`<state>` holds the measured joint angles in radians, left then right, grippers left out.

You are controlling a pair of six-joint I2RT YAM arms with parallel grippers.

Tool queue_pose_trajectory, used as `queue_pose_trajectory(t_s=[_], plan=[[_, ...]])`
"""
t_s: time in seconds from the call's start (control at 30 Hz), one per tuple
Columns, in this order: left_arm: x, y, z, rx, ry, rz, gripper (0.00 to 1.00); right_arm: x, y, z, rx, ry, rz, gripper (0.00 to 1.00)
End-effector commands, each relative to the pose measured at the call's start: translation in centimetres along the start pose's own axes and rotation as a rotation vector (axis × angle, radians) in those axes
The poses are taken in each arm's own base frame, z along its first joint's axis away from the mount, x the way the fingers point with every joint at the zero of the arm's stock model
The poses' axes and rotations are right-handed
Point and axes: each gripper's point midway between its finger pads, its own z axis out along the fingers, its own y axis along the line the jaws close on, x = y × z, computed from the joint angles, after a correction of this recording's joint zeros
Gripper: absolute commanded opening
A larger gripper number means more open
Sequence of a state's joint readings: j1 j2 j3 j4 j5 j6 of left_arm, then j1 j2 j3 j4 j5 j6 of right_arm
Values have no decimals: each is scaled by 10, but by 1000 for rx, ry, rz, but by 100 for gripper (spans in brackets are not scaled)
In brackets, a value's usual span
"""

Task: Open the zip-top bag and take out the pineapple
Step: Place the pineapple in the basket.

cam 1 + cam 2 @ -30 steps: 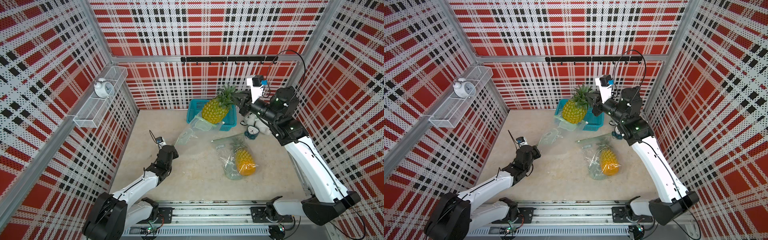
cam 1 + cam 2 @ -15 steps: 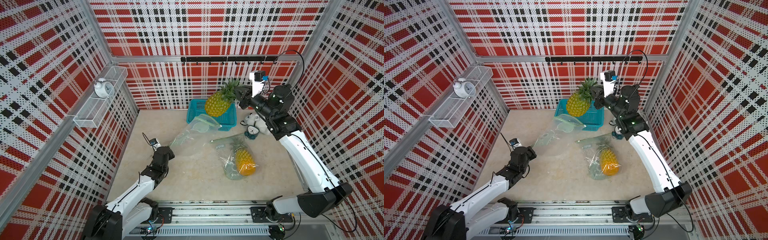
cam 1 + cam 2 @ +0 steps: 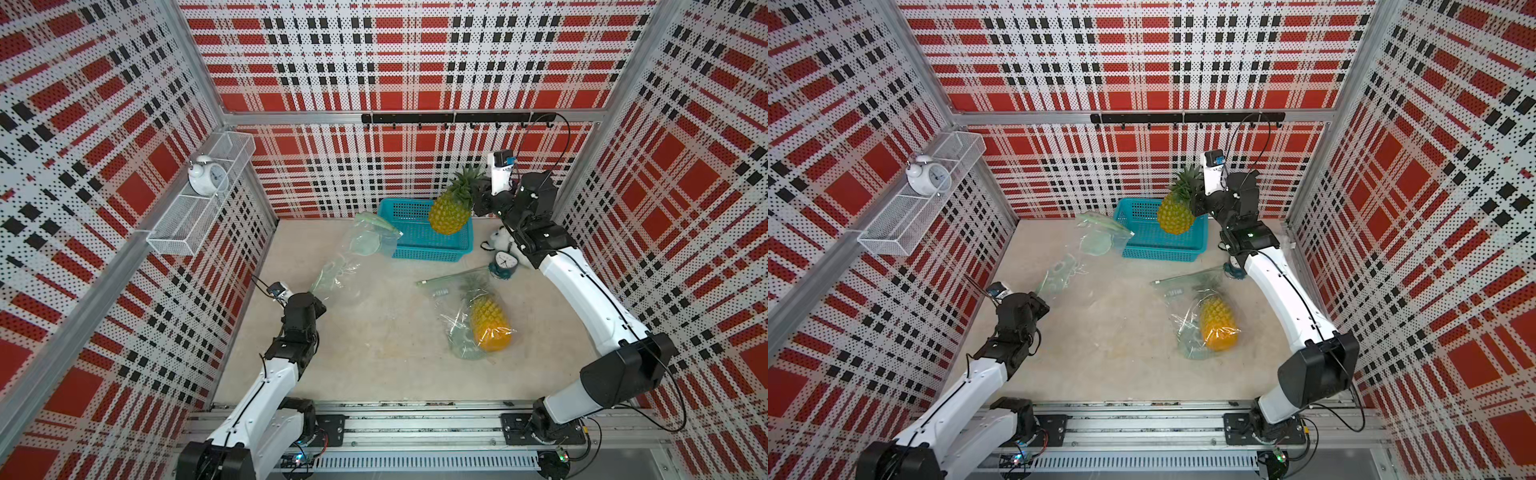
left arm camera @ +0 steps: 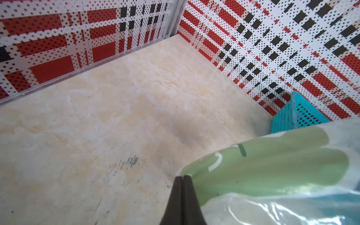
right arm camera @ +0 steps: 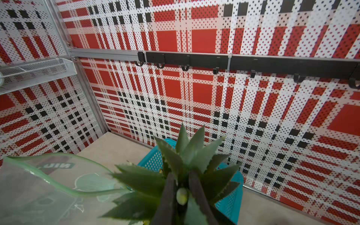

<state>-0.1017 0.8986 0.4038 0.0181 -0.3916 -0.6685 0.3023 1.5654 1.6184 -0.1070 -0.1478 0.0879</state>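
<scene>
Your right gripper [image 5: 182,176] clamped on the crown of the yellow pineapple [image 3: 449,212], turquoise plastic basket [image 3: 415,247] beneath it, left gripper [image 4: 183,176] pinching the clear zip-top bag [image 3: 358,249].

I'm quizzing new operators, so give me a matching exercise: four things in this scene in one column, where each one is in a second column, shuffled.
1. bare pineapple
2. bagged pineapple
3. empty zip-top bag
4. white alarm clock

A. on the wire shelf
B. pinched by the left gripper
C. inside a second clear bag on the table
D. held by its crown in the right gripper

Pairs: 1-D, 2-C, 3-B, 4-A
</scene>
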Motion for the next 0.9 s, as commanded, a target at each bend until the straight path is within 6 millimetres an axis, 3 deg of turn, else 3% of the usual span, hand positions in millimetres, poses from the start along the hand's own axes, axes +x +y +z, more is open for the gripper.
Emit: queue_pose_trajectory(t_s=[0.0, 0.5, 0.87], plan=[[-1, 10, -1, -19, 1, -4, 0, -40, -13, 2, 54, -150, -34, 0], [-6, 22, -3, -31, -11, -16, 0, 35, -49, 68, 152, 43, -43, 0], [-7, 24, -4, -34, -17, -11, 0, 91, -57, 101, 147, 226, -18, 0]])
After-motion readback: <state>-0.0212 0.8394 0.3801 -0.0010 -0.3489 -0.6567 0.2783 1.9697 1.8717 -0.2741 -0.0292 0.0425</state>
